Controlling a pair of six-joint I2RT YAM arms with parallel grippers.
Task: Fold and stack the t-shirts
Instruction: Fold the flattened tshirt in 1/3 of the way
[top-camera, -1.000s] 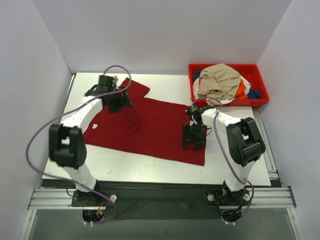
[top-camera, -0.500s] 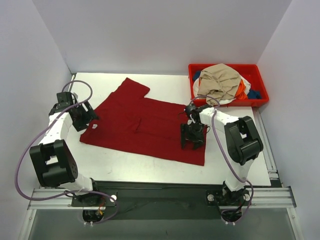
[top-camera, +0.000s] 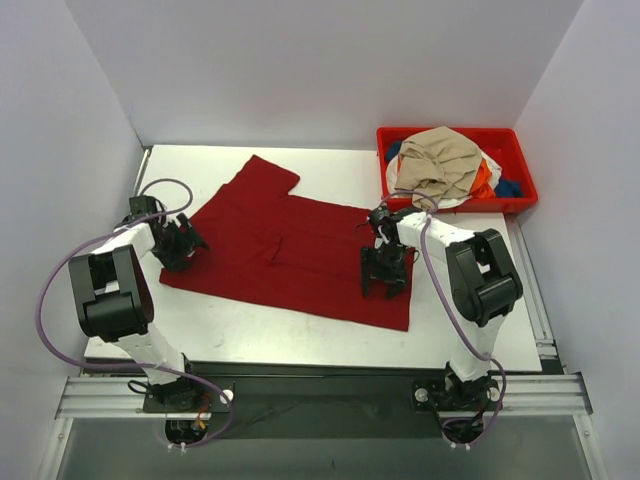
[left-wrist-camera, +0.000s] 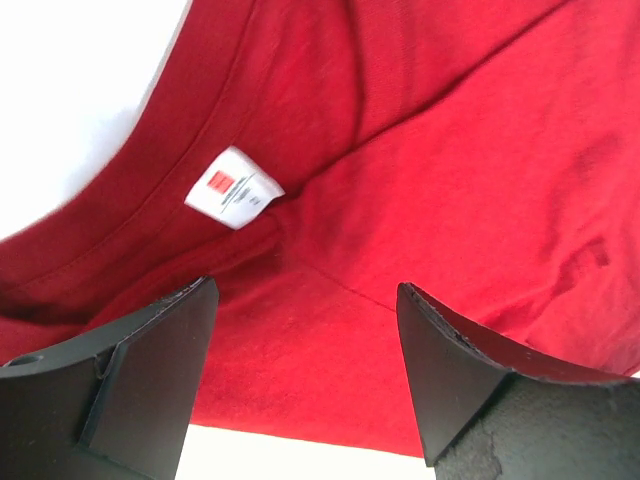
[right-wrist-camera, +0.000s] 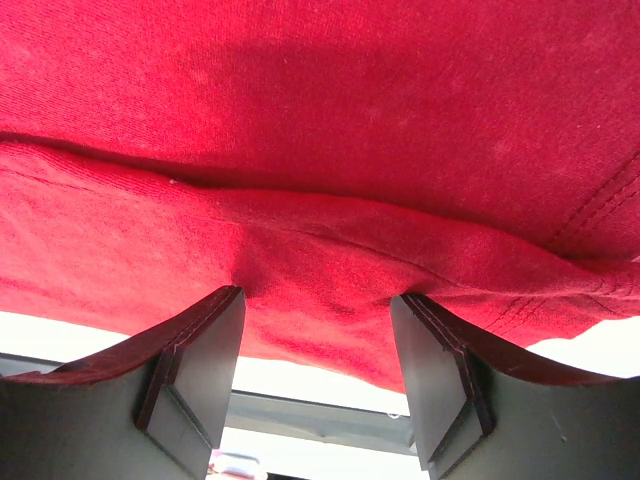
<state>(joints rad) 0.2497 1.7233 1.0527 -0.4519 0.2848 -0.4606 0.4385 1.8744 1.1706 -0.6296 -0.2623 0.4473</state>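
Observation:
A dark red t-shirt (top-camera: 290, 250) lies spread flat on the white table (top-camera: 250, 335), one sleeve pointing to the far left. My left gripper (top-camera: 182, 246) is open at the shirt's left edge; in the left wrist view its jaws (left-wrist-camera: 305, 300) stand wide apart over the neck area, near the white neck label (left-wrist-camera: 233, 187). My right gripper (top-camera: 386, 276) is open and rests low on the shirt's right part; in the right wrist view (right-wrist-camera: 316, 300) a raised ridge of red cloth (right-wrist-camera: 320, 250) lies between its fingers. Tan (top-camera: 437, 160), orange (top-camera: 482, 180), white and blue shirts are heaped in the bin.
The red plastic bin (top-camera: 523, 165) stands at the far right corner of the table. White walls close in the left, back and right sides. The arm bases sit on a metal rail (top-camera: 320, 395) at the near edge.
My left arm has swung from the shirt's far sleeve out to the left and is still moving at the neck edge. The right gripper has stayed almost still on the shirt.

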